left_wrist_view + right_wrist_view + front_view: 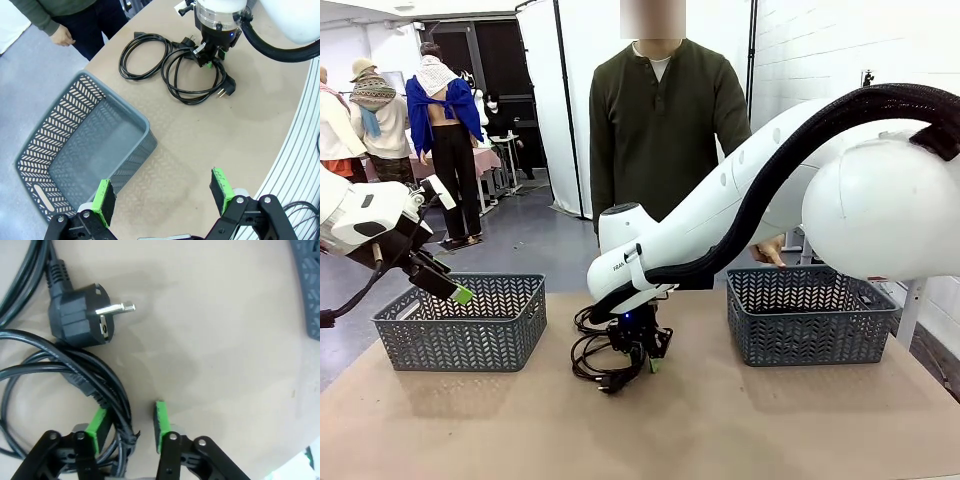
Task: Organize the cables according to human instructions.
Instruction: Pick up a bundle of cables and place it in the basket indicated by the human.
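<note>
You've got 2 cable coils (169, 57) that I can count, overlapping at the worktop (770, 430) centre, plus 2 grey baskets (470, 340) toward its L and R edges and 1 person (660, 130) at the far edge. One plug (80, 315) lies flat, pins aimed toward a basket rim. R gripper (128, 422) straddles the cord strands, part-closed, not clamped. L gripper (161, 195) is spread wide and empty by the L basket. Tan worktop, grey floor, white screens (590, 100) behind.

Smooth black cables (77, 320) — matt table (720, 420), plastic baskets (460, 325).
</note>
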`<action>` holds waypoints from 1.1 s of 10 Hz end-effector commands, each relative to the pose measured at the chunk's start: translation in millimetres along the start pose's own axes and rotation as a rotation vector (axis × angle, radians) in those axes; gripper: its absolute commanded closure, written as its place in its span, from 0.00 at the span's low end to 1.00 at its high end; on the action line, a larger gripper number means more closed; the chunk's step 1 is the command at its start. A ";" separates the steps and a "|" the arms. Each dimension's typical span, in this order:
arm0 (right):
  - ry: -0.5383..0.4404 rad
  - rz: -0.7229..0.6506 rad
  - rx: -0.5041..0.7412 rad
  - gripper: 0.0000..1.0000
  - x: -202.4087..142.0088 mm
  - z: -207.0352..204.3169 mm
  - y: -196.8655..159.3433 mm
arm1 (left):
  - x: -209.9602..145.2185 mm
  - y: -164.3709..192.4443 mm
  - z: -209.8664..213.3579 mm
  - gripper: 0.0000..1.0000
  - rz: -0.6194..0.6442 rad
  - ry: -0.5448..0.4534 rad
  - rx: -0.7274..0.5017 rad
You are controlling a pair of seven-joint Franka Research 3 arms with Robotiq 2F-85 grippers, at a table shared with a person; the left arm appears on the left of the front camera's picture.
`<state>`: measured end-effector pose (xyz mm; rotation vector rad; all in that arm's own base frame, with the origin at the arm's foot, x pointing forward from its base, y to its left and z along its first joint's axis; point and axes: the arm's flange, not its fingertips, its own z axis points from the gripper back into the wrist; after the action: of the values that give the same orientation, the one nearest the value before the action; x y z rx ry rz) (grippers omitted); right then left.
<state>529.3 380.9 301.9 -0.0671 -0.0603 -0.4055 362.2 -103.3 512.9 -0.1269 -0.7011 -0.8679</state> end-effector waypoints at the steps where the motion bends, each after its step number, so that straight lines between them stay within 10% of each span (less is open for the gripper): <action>1: 0.034 -0.040 -0.009 1.00 -2.9 -7.9 -3.2 | -0.9 1.5 0.0 0.00 0.006 -0.002 -0.001; 11: 0.093 0.055 0.015 1.00 7.9 80.3 -47.5 | -0.9 1.5 0.0 0.00 0.006 -0.002 -0.001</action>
<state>522.1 353.7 373.0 -0.0718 -0.0245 -0.3804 362.2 -103.3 512.9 -0.1269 -0.7011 -0.8678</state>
